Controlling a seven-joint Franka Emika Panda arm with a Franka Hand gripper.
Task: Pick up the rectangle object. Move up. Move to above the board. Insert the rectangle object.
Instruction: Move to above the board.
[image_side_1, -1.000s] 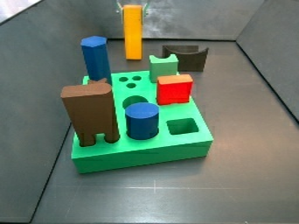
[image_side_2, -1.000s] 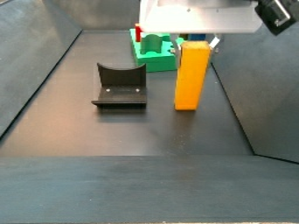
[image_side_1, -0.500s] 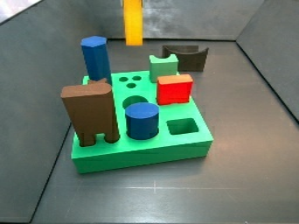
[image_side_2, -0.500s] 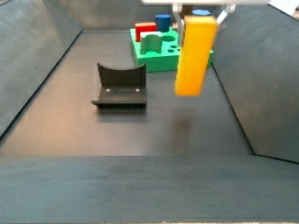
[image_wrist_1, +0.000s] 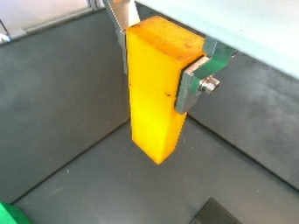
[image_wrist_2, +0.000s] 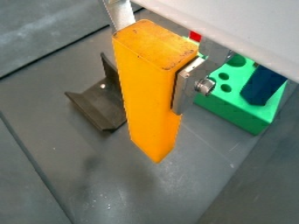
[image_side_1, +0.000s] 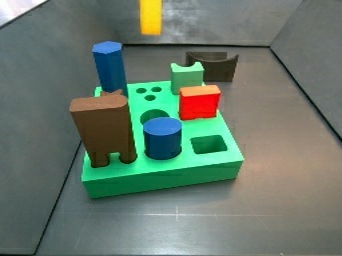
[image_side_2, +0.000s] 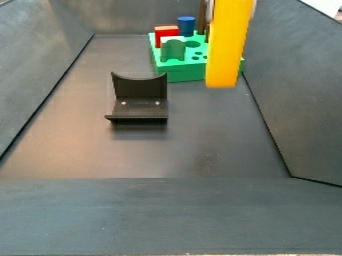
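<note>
From my remote station, a side view looks down over the bright green square board (image_side_1: 158, 150), close up, toward the far wall. A side view faces back from behind the dark L-shaped fixture (image_side_2: 136, 97). Both share the tall yellow-orange rectangle object (image_side_2: 229, 42). Both wrist views look steeply down along it, gripper (image_wrist_1: 158, 54) closed on it, very near.

The dark grey floor (image_side_1: 267, 200) carries the board (image_side_1: 201, 170), a bright green slab lying flat, and the fixture (image_side_2: 136, 98), which stands just behind the board in a side view (image_side_1: 214, 66). The gripper (image_wrist_1: 163, 61) hangs well above the floor (its silver fingers (image_wrist_1: 197, 79) clamp the rectangle object (image_wrist_1: 158, 96), clear of it).
</note>
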